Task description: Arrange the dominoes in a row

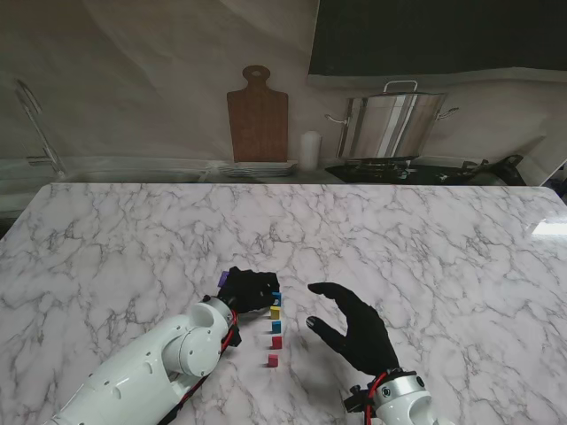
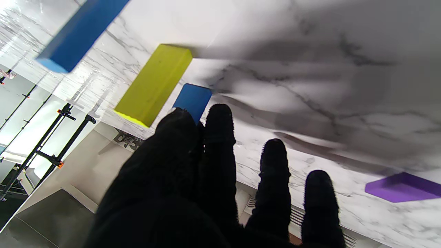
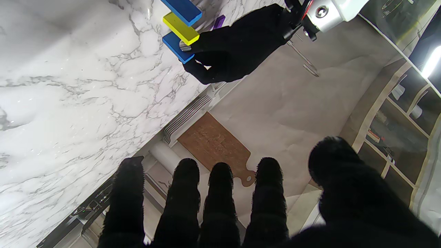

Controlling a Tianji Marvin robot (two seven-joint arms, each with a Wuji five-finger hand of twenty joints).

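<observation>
— Stand view: why is the left hand (image 1: 246, 289) at the far end of the row of dominoes (image 1: 275, 328)?
— I judge it is setting the blue domino (image 3: 177, 47) there; thumb and forefinger are closed on it, just beyond the yellow domino (image 2: 154, 84).
— And the right hand (image 1: 354, 329)?
— Hovering beside the row, fingers spread, holding nothing.
— Where does the row run?
— Toward the table's (image 1: 461, 266) far edge, starting near its near edge. Each piece stands upright, broad faces along the row. A purple domino (image 2: 403, 187) lies flat, apart.

A kitchen — stockpot (image 1: 392, 124), cutting board (image 1: 258, 115), marble table (image 1: 425, 239).
</observation>
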